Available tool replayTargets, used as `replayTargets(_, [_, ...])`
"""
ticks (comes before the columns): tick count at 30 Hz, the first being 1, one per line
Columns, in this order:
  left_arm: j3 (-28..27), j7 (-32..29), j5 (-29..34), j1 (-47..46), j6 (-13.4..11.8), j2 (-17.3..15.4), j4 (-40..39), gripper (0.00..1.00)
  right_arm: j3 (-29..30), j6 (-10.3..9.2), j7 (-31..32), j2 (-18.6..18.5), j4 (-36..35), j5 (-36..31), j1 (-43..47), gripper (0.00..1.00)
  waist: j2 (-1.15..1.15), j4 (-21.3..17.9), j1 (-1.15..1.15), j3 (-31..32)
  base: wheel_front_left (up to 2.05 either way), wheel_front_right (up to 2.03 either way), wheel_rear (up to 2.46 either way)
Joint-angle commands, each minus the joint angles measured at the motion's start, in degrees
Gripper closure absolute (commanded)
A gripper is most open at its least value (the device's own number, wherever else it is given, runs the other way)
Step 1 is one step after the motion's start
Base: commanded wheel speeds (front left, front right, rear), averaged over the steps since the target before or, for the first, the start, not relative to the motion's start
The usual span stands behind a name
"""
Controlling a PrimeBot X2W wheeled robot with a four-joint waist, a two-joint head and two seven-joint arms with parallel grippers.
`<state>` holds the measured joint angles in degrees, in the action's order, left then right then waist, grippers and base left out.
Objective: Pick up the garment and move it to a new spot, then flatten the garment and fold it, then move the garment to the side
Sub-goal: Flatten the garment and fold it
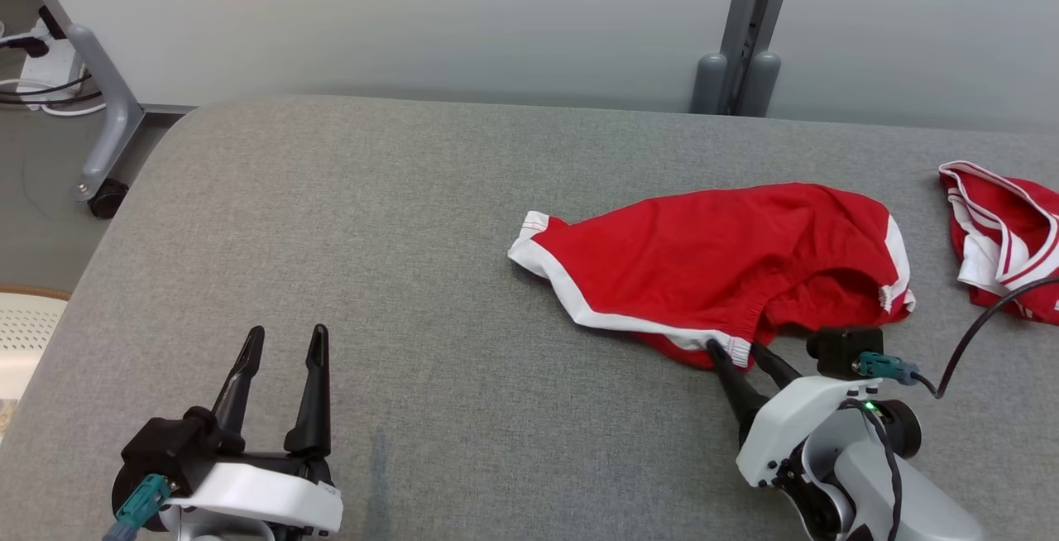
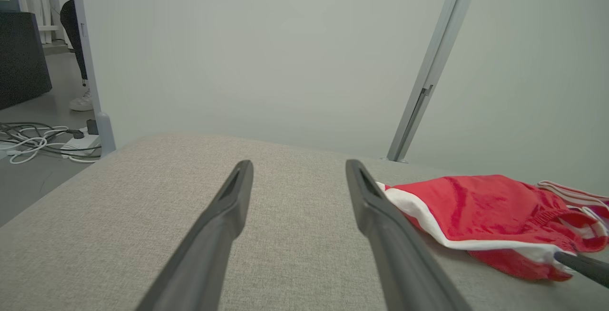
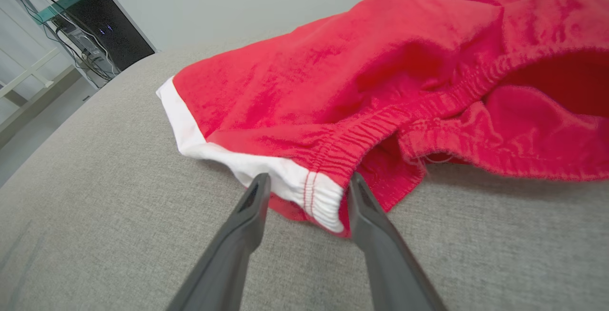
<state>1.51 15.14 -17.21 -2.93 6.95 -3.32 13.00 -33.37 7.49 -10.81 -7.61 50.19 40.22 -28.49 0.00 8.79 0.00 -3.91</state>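
Observation:
The garment (image 1: pixel 703 260) is a pair of red shorts with white trim, lying crumpled on the grey table (image 1: pixel 372 218) right of centre; it also appears in the left wrist view (image 2: pixel 476 206). My right gripper (image 1: pixel 735 348) is at its near edge. In the right wrist view the two fingers straddle the white elastic waistband corner of the garment (image 3: pixel 357 78), and the right gripper (image 3: pixel 308 182) is still open around it. The left gripper (image 1: pixel 288 330) rests open and empty at the lower left, well apart from the cloth, with bare table between its fingers (image 2: pixel 299 164).
A second red and white garment (image 1: pixel 1005 235) lies at the table's right edge. A pale wall and a grey post (image 1: pixel 745 28) stand behind the table. Beyond the left edge are a wheeled leg (image 1: pixel 107 136) and floor cables (image 2: pixel 33 140).

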Motion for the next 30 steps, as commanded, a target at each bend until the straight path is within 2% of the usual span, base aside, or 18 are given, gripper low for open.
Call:
replayTargets(1, [-0.1,0.0,-0.2,-1.3,0.1,-0.3,0.0,0.00,-0.2,0.01,-0.5,-0.4,0.3,0.4,-0.4,0.94,0.00,0.1,0.00,-0.1,0.00,0.00,0.00])
replayTargets(2, [-0.1,0.0,-0.2,-1.2,0.1,-0.4,0.0,0.00,-0.8,0.01,-0.9,-0.3,0.7,0.9,-0.7,1.00,0.00,0.3,0.00,0.0,0.00,0.00,0.00])
replayTargets(8, [-0.3,0.0,-0.1,-0.6,0.1,-0.4,0.4,0.00,-4.4,0.01,-3.0,-0.4,0.7,3.5,-1.2,1.00,0.00,-0.3,0.00,0.8,0.00,0.00,0.00])
replayTargets(11, [-0.3,0.0,0.0,0.0,0.0,-0.4,0.6,0.00,-6.7,0.01,-3.5,-0.9,-1.8,5.9,0.4,1.00,0.00,-1.3,0.00,1.8,0.00,0.00,0.00])
replayTargets(14, [-0.5,0.0,0.0,0.8,-0.2,-0.4,0.5,0.00,-9.5,0.01,-2.5,-3.0,-5.9,9.3,2.7,1.00,0.00,-2.8,0.00,2.5,0.00,0.00,0.00])
replayTargets(18, [-0.9,0.0,-0.2,1.5,-0.4,-0.6,0.3,0.00,-13.0,0.01,0.6,-7.9,-13.7,14.4,6.2,1.00,0.00,-5.1,0.00,2.9,0.00,0.00,0.00])
replayTargets(21, [-1.2,0.0,-0.4,1.9,-0.5,-0.6,0.2,0.00,-14.3,0.01,2.9,-13.0,-20.2,18.0,8.8,1.00,0.00,-6.9,0.00,2.7,0.00,0.00,0.00])
replayTargets(27, [-1.7,0.0,-0.6,2.0,-0.8,-0.8,0.3,0.00,-15.0,0.01,8.5,-22.3,-34.4,26.8,14.2,1.00,0.00,-9.7,0.00,2.4,0.00,0.00,0.00])
replayTargets(30, [-1.8,0.0,-0.6,2.1,-0.8,-1.0,0.2,0.00,-14.5,0.01,10.2,-26.4,-38.8,29.6,16.5,1.00,0.00,-10.8,0.00,2.2,0.00,0.00,0.00])
